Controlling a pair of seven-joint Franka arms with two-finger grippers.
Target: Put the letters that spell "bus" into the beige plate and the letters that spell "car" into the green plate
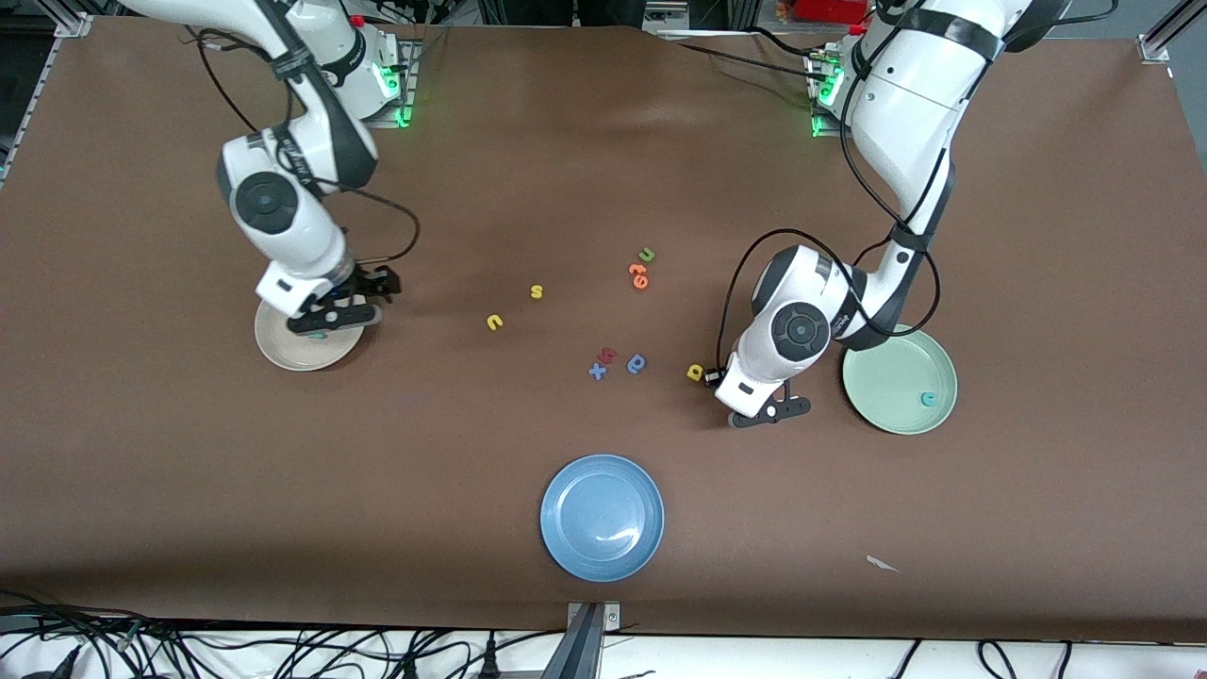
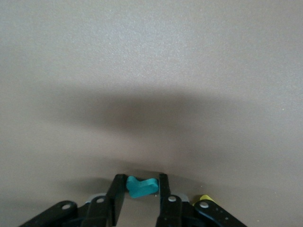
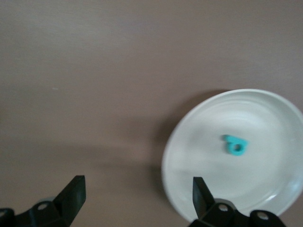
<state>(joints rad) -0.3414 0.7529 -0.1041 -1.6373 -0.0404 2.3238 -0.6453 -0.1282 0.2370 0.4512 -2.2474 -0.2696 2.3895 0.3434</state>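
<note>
My left gripper (image 1: 768,412) is low at the table beside the green plate (image 1: 886,401), which holds a teal c (image 1: 929,399). In the left wrist view my left gripper (image 2: 140,190) is shut on a teal r (image 2: 141,186), with the yellow a (image 2: 203,198) just beside one finger. The yellow a (image 1: 695,372) lies on the table next to that arm's hand. My right gripper (image 1: 335,316) hangs open over the beige plate (image 1: 283,351). Its wrist view shows my right gripper (image 3: 137,194) holding nothing and a teal b (image 3: 235,145) lying in the beige plate (image 3: 189,179). The yellow u (image 1: 494,322) and yellow s (image 1: 536,291) lie mid-table.
A green u (image 1: 647,255) and orange letters (image 1: 638,275) lie mid-table. A red letter (image 1: 608,355), a blue x (image 1: 597,371) and a blue rounded letter (image 1: 636,363) lie nearer the front camera. A blue plate (image 1: 602,517) sits nearest it.
</note>
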